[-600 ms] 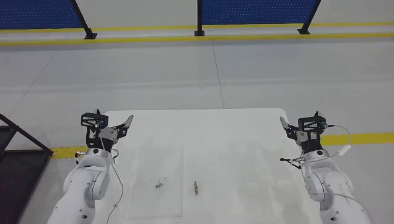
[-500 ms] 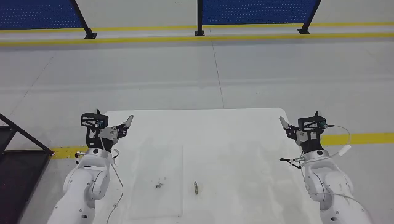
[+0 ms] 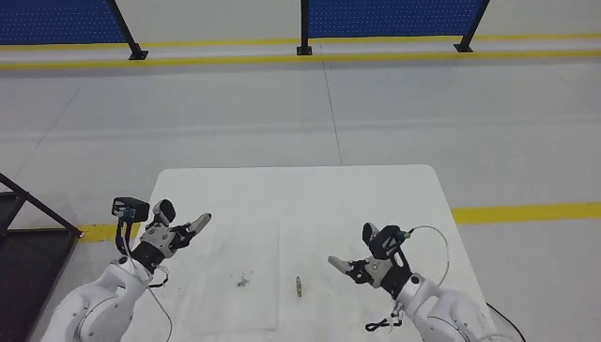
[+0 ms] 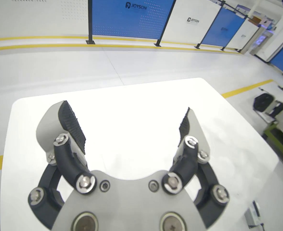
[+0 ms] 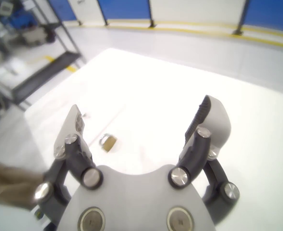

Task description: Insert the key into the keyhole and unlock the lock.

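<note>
Nothing begun, I'd say: left pincer (image 4: 126, 106) and right pincer (image 5: 140, 103) gape empty, small metal key (image 3: 243, 282) lying apart at nine o'clock of brass padlock (image 3: 299, 286).

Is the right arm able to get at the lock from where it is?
Probably yes: the right gripper is open, the lock lies on the table close in front of it, and nothing stands between them.

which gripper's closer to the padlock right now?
The right gripper: the brass padlock lies on the table just ahead of its open jaws. The left gripper is farther off, on the other side of the key.
</note>
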Controlling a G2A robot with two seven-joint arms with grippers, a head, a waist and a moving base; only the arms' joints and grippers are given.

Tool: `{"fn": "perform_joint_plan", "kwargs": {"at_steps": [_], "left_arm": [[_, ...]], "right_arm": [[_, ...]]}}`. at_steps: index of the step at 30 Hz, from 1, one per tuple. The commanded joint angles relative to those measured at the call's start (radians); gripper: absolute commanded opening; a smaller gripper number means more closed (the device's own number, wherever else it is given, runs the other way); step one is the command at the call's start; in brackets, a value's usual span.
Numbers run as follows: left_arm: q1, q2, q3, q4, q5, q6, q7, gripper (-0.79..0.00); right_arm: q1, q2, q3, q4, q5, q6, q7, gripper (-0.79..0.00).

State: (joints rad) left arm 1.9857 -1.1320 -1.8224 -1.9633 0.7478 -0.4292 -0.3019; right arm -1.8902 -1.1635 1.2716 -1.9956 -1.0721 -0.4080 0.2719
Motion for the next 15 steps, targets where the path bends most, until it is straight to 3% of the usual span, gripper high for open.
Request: {"fn": "perform_joint_plan", "kwargs": {"at_steps": [1,8,10,15], "left_arm": [[0.02,0.004,-0.04,0.005,-0.063,-0.043,-0.037,0.0],[0.09,0.008,-0.095,0.011,-0.104,-0.129,-0.06,0.0],[0.103,0.009,-0.101,0.01,-0.106,-0.136,-0.066,0.0],[0.105,0.01,-0.11,0.006,-0.085,-0.126,-0.073,0.0]], "right_arm": [[0.021,-0.005,-0.083,0.011,0.004,-0.015,0.064,0.0],[0.134,-0.034,-0.302,0.088,0.093,-0.005,0.207,0.0],[0.171,-0.04,-0.323,0.116,0.163,-0.01,0.232,0.0],[0.175,-0.04,-0.323,0.119,0.17,-0.005,0.233,0.0]]}}
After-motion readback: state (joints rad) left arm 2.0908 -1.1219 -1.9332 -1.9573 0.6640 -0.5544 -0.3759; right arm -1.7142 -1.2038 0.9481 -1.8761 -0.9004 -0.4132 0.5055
